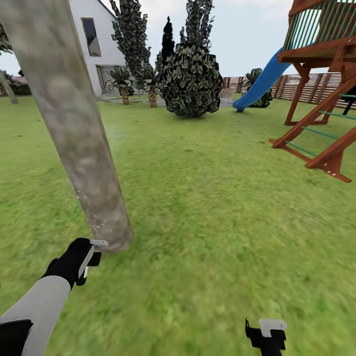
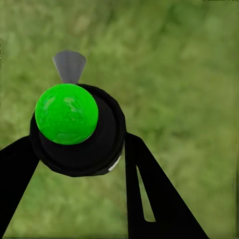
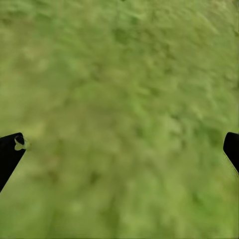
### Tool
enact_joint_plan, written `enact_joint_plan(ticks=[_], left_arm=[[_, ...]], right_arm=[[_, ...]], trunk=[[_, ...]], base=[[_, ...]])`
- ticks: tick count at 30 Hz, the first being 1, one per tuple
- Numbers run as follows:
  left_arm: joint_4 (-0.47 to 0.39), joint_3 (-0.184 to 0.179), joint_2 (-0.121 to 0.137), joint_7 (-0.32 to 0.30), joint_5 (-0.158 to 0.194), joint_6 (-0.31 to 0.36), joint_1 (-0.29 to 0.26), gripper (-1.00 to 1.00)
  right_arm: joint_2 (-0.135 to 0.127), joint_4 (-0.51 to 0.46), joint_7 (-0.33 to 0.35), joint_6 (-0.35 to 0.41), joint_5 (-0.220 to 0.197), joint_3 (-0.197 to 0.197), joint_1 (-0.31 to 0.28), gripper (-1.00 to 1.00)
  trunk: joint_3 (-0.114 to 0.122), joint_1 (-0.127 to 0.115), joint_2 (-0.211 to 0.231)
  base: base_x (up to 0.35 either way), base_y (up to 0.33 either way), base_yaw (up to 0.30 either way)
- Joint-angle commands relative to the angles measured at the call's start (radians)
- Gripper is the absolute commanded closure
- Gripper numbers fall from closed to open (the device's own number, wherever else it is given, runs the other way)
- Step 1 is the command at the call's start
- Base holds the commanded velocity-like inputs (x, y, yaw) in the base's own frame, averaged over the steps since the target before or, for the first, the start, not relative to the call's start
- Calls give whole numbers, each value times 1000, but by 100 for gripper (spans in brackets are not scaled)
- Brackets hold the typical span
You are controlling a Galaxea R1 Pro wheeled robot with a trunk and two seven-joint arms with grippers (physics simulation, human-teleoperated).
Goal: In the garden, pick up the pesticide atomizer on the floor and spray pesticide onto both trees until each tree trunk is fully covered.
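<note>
Just ahead of my left gripper (image 1: 91,257), which is clamping the atomizer (image 2: 77,129), the tree trunk (image 1: 74,128) is rising near-vertical, with a gap between; right gripper (image 1: 267,333) is hanging open, farther off.

lawn (image 1: 222,198) green | white house (image 1: 94,44) far left | wooden playset (image 1: 321,84), blue slide (image 1: 259,81) right | slat fence (image 1: 306,86) behind
</note>
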Motion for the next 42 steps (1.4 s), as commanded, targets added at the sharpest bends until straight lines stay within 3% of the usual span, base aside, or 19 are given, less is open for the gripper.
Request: enact_joint_plan(ticks=[1, 16, 42], left_arm=[[-2, 4, -1, -4, -10, 5, -1, 100], [-2, 4, -1, -4, -11, 5, -1, 100], [-4, 5, -1, -4, -10, 4, -1, 100]], right_arm=[[0, 0, -6, -2, 11, -5, -1, -100], [0, 0, -5, -2, 11, -5, -1, -100], [1, 0, -5, -2, 11, -5, -1, -100]], trunk=[[-1, 0, 0], [-1, 0, 0], [-1, 0, 0]], base=[[110, -277, 68], [119, -277, 21], [120, -277, 265]])
